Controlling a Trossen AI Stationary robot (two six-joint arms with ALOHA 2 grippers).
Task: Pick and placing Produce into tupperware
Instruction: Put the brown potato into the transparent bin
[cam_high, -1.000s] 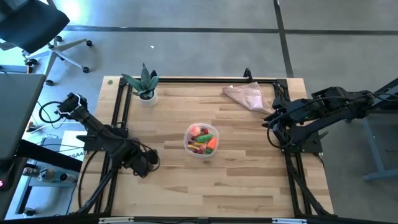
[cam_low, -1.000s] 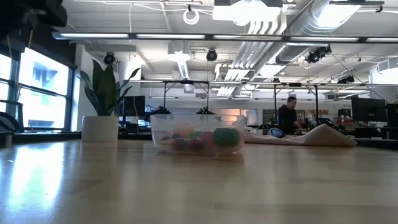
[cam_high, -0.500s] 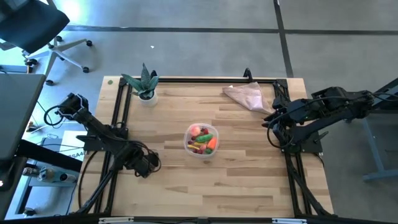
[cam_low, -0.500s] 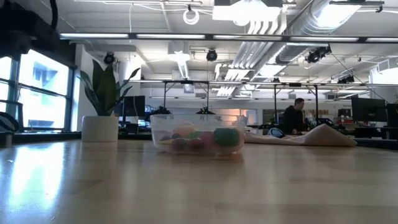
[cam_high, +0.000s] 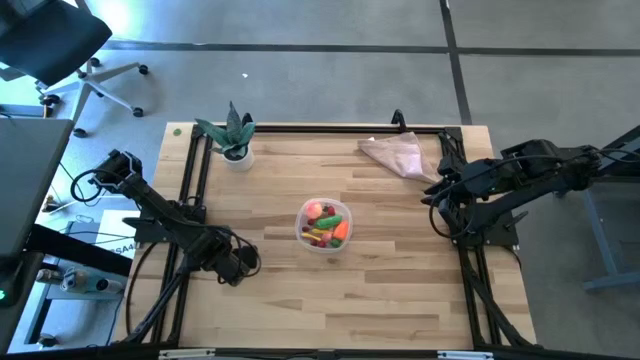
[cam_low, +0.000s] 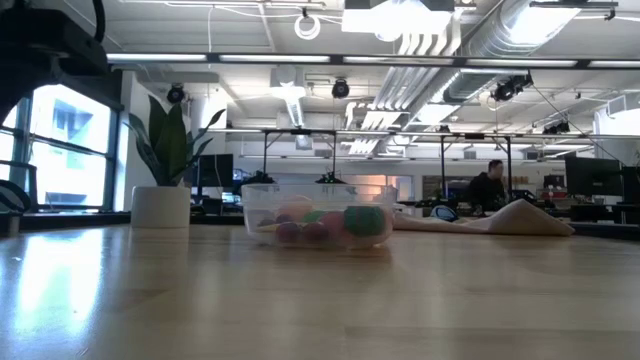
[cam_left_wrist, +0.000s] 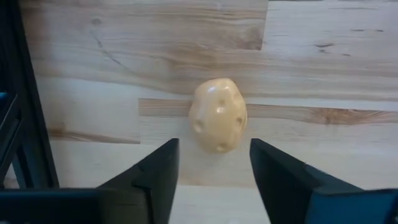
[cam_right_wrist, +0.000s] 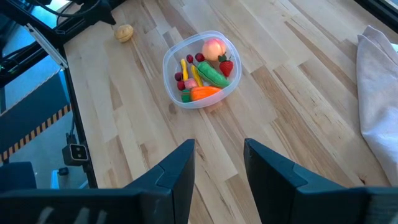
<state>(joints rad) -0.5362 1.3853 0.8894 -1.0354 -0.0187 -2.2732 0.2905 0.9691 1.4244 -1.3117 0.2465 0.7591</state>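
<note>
The clear round tub (cam_high: 324, 226) stands mid-table holding a green pod, an orange carrot, a pink-red round piece, yellow pieces and dark-red bits (cam_right_wrist: 200, 68). A beige potato (cam_left_wrist: 217, 122) lies alone on the wood near the table's left edge, also seen in the right wrist view (cam_right_wrist: 124, 32). My left gripper (cam_left_wrist: 214, 147) is open and hovers over the potato, which lies just beyond its fingertips, untouched; in the high view the gripper (cam_high: 243, 265) hides it. My right gripper (cam_right_wrist: 217, 149) is open and waits at the table's right edge (cam_high: 430, 198).
A green plant in a white pot (cam_high: 233, 140) stands at the far left corner. A pinkish-beige cloth (cam_high: 398, 155) lies at the far right. A black frame rail (cam_high: 190, 190) runs along the left edge beside the potato. A person (cam_low: 487, 186) shows in the room behind.
My left gripper has come down a little toward the table, opening wider. The tub and its contents have kept still. The person in the room behind has walked toward the right.
</note>
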